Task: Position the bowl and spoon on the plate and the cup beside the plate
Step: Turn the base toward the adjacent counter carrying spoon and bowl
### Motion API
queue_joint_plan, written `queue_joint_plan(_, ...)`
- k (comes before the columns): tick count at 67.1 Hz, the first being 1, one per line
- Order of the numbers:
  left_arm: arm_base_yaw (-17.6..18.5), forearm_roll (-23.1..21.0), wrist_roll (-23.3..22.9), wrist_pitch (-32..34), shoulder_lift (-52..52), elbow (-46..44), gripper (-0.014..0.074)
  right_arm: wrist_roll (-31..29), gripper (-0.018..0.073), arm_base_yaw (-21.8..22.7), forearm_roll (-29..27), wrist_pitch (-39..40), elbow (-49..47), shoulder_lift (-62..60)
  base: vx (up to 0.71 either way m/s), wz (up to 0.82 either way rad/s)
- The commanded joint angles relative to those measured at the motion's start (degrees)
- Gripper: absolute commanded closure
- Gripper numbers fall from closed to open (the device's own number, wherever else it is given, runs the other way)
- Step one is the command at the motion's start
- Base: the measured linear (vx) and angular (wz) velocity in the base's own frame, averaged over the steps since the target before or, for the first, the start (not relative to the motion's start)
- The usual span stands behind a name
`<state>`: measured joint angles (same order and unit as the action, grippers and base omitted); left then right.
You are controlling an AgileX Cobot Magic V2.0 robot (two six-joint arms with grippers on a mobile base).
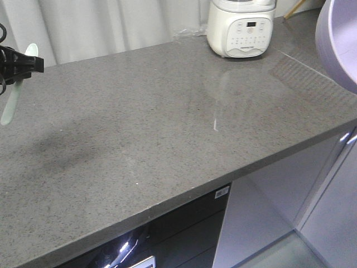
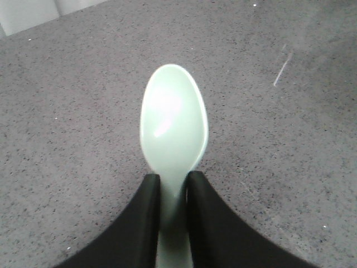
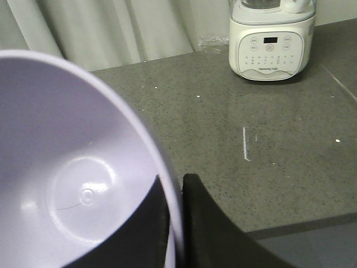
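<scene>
Left claw (image 2: 173, 178) tight on spoon (image 2: 174, 123)

The pale mint-green spoon (image 2: 174, 125) is clamped by its handle between black jaws, raised off the bench. The plain lilac bowl (image 3: 72, 184) is empty, pinched at its rim and tilted in the air.

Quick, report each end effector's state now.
Left end effector: closed on the spoon.
Right end effector: closed on the bowl rim.

Soft even light, faint glare on countertop (image 1: 167, 123)
</scene>
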<state>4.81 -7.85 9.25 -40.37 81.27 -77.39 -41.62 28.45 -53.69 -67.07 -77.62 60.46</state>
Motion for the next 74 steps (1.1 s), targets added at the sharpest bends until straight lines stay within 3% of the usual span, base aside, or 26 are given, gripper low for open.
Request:
queue_joint_plan(1,0.08,-0.81,-0.52,3.17,-1.97,-1.49,0.0603,-0.43,0.0564,0.12,-3.42,2.52,-1.83,-0.79,-0.02,-0.21)
queue_joint_plan(74,0.08,-0.81,-0.52,3.17,-1.97,-1.49,0.0603,-0.43,0.0564,0.12,-3.42,2.52,-1.83,-0.79,-0.02,-0.19)
